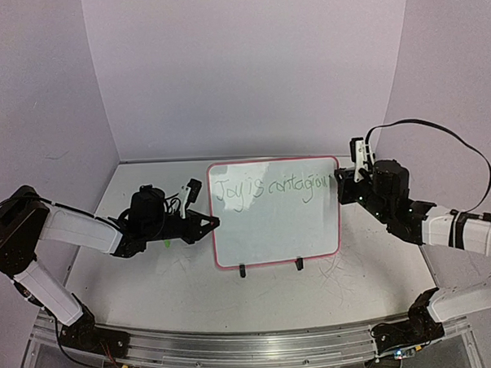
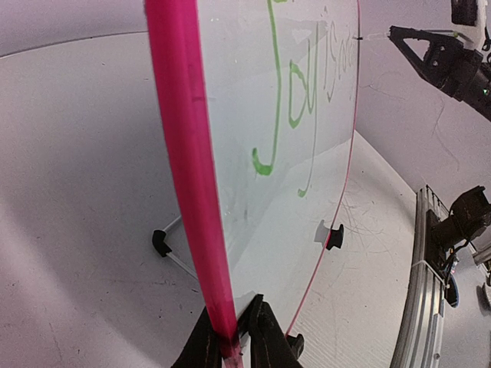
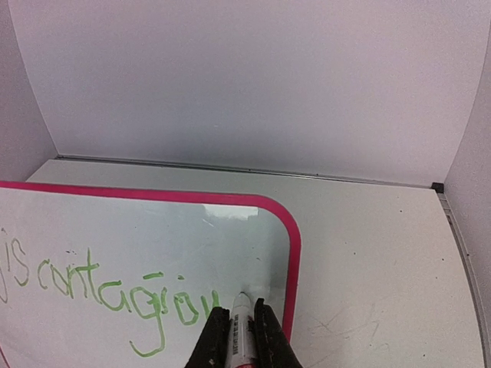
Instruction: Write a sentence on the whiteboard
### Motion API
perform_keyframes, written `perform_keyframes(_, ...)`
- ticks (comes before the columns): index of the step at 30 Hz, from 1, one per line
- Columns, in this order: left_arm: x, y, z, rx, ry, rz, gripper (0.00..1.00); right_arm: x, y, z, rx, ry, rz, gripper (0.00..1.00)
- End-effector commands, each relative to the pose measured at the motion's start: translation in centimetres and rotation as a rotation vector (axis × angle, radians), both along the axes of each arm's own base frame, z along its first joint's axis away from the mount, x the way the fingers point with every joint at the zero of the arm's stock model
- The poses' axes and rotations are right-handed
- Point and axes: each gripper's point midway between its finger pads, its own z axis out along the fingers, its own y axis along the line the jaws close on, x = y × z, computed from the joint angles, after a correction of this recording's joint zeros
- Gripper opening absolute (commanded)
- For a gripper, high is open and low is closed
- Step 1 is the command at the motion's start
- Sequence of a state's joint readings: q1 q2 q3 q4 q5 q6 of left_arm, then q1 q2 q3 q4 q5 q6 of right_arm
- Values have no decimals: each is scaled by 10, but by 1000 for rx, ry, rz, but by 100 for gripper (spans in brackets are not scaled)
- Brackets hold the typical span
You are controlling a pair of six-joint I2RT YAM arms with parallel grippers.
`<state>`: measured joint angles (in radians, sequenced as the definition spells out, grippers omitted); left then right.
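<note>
The whiteboard stands up on its white wire stand near the middle of the table, long side down, face toward the near edge. It is white with rounded corners and a thin pink-red rim. Along its top runs the sentence in thin green handwriting, reading "Joy is contagiou", its last letter close to the right rim

Reaching inward from both sides.
Clamped shut at left end effector, likewise at right end effector, held higher.
</note>
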<state>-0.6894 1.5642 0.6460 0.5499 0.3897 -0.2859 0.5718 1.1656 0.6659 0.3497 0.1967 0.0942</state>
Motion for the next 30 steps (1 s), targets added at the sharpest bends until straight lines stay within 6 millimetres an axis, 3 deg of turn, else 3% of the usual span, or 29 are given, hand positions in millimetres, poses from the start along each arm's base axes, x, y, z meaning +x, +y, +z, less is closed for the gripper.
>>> perform_keyframes(1, 13, 20, -33, 147, -3, 100, 0, 8, -2, 29, 30, -75, -29, 0)
perform_keyframes(11, 15, 19, -32, 148, -4, 100, 0, 7, 13, 12, 26, -23, 48, 0)
perform_keyframes(20, 16, 19, -32, 149, -5, 103, 0, 4, 4, -2, 19, 14, 12, 0)
perform_keyframes(30, 17, 17, -33, 152, -5, 98, 0, 0, -4, -3, 3, 20, -18, 0)
